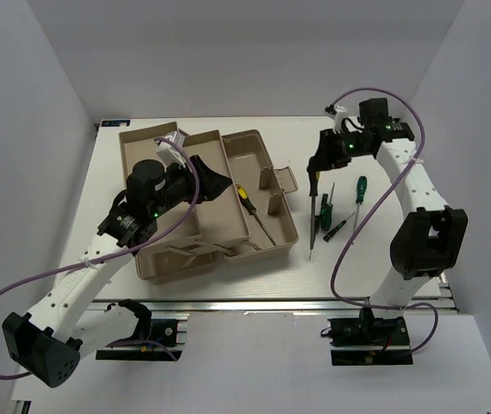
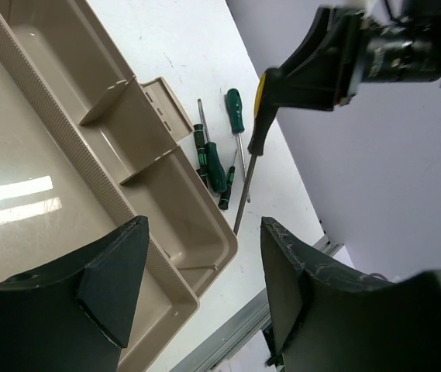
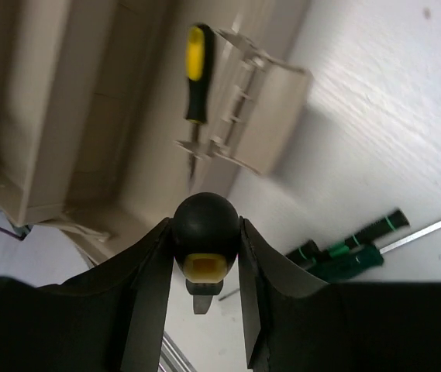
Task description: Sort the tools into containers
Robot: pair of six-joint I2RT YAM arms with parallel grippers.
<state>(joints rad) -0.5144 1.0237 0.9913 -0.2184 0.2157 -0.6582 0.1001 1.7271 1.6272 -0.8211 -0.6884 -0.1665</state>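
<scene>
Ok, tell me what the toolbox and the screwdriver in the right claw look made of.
Toolbox: beige moulded plastic, semi-glossy; light glares off its floor and the dividers are cast in. Screwdriver: handle probably hard plastic or rubber, matte black with yellow insert; shaft thin, dark, likely steel.

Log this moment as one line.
right pincer: shut on yellow-black screwdriver | left pincer: open over toolbox | green screwdrivers: on table

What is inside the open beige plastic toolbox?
One yellow-and-black-handled screwdriver lies in the right tray of the beige plastic toolbox; its other visible compartments look empty. The left arm covers part of the left trays, hiding what lies there.
</scene>
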